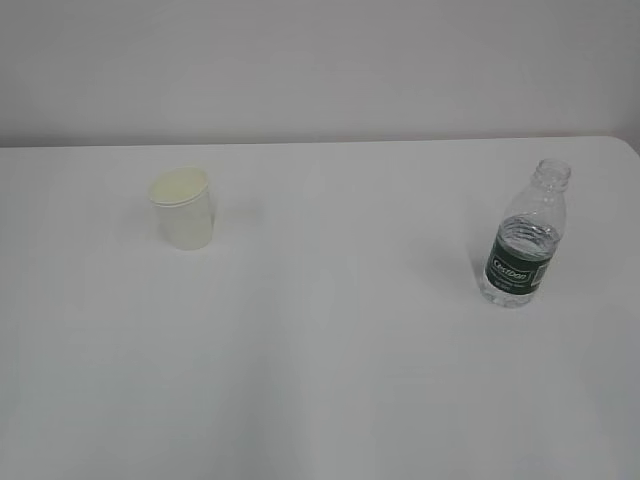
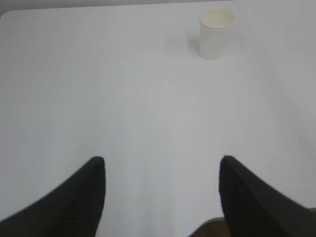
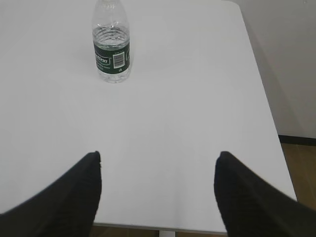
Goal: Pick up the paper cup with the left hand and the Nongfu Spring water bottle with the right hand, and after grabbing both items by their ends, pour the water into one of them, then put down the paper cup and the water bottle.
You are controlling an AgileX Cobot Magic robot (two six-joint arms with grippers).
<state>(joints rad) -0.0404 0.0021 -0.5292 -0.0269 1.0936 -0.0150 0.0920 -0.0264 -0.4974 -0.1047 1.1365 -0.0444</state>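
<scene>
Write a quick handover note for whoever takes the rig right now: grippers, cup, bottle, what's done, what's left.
Left gripper: open, empty, held back from the cup.
Right gripper: open, empty, held back from the bottle.
Cup upright on the table's left, bottle upright on its right, uncapped, partly filled with water.
Done: nothing yet.
Left: grasp both, pour, set both down.

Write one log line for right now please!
white paper cup: upright, untouched | clear plastic bottle: upright, uncapped | left gripper: open | right gripper: open

Paper cup (image 1: 183, 219) upright at table (image 1: 330, 380) left, water bottle (image 1: 523, 238) upright far right
</scene>
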